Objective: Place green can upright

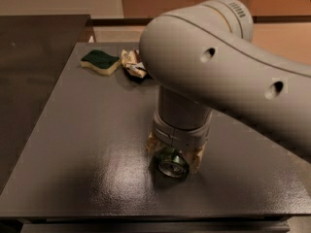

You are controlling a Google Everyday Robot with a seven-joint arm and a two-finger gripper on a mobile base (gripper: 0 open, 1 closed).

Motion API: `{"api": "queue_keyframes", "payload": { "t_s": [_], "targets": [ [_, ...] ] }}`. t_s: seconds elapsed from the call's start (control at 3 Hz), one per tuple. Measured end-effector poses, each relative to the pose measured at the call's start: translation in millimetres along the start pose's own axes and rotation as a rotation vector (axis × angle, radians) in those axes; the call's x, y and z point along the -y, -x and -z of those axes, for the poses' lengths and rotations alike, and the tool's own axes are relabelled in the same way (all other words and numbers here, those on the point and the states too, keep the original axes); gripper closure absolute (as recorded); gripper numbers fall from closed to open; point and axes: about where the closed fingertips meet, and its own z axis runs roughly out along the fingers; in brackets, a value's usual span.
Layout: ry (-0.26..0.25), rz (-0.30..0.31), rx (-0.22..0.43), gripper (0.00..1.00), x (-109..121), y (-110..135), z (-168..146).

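My gripper (174, 153), jaws closing around the lying green can (172, 166) near the table's (87, 144) front edge, must next tip it upright

High close view down onto table (73, 144); hand (174, 155) closes around green can (171, 166) centrally.

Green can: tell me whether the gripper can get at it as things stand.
Yes, it seems so: the gripper is down over the green can, which lies on its side on the table, with fingers closing in on both its sides. Nothing stands between; the sponge and wrapper lie far back.
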Motion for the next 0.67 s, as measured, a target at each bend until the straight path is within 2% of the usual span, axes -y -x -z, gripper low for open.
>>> {"api": "queue_keyframes", "payload": {
  "t_s": [0.33,0.67],
  "targets": [
    [0.008,-0.024,-0.018,0.64,4,-5,2],
    [-0.004,-0.102,-0.020,0.87,12,-15,16]
  ]
}}
